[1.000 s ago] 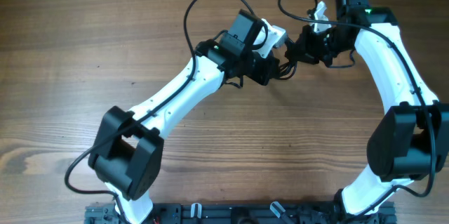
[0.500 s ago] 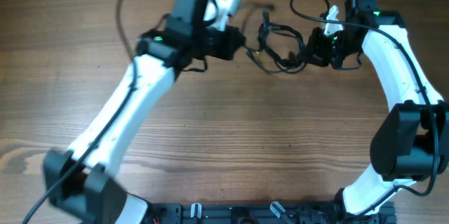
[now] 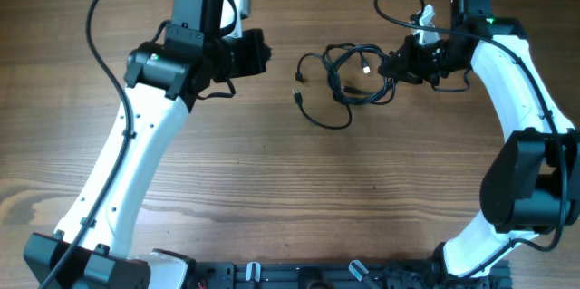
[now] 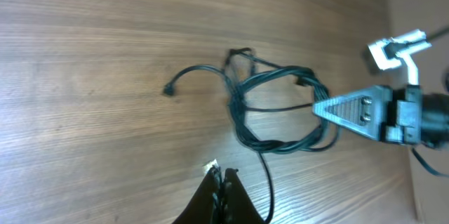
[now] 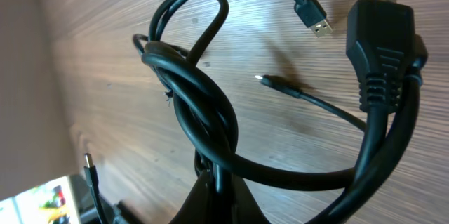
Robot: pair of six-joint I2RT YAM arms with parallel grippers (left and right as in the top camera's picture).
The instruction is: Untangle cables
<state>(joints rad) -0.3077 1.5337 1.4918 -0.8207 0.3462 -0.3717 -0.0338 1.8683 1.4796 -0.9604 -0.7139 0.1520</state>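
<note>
**Cables** [image 5: 203, 112]: thin black rubber-jacketed cords, hanging as one loose tangle over the desk [image 3: 272, 171], toward its far side and right of centre.

**Handling (judged):**
- Light and limp. A pull on one strand would drag the whole knot along unless the rest is pinned.
- The jacket looks smooth, so a pinch on bare cord may slip. The plugs are rigid and should give a surer hold.
- Nothing looks fragile, though the fine plug tips should not be levered.

**Where to take hold (judged):** the right wrist view shows a tight twist where strands wrap one another. The best purchase is a loose end leading out of that twist. The free end [image 4: 168, 89] lies clear on the tangle's left and could be drawn away from the pinned side.

**Count:**
- One tangle.
- Four plug ends show in the right wrist view: a USB-A plug [image 5: 317, 22], a thin-tipped plug [image 5: 270, 82], a moulded plug [image 5: 382, 48] and a small plug [image 5: 87, 161].
- That suggests at least two cords. The exact number cannot be told, because the strands overlap.
- Two arms, each with one gripper.

**Right gripper** [image 4: 321, 109]: jaws clenched on the tangle's right edge, with several strands pinched between them.

**Left gripper** [image 4: 222, 182]: jaws clenched on nothing. It hovers apart from the tangle, to its left.
</note>
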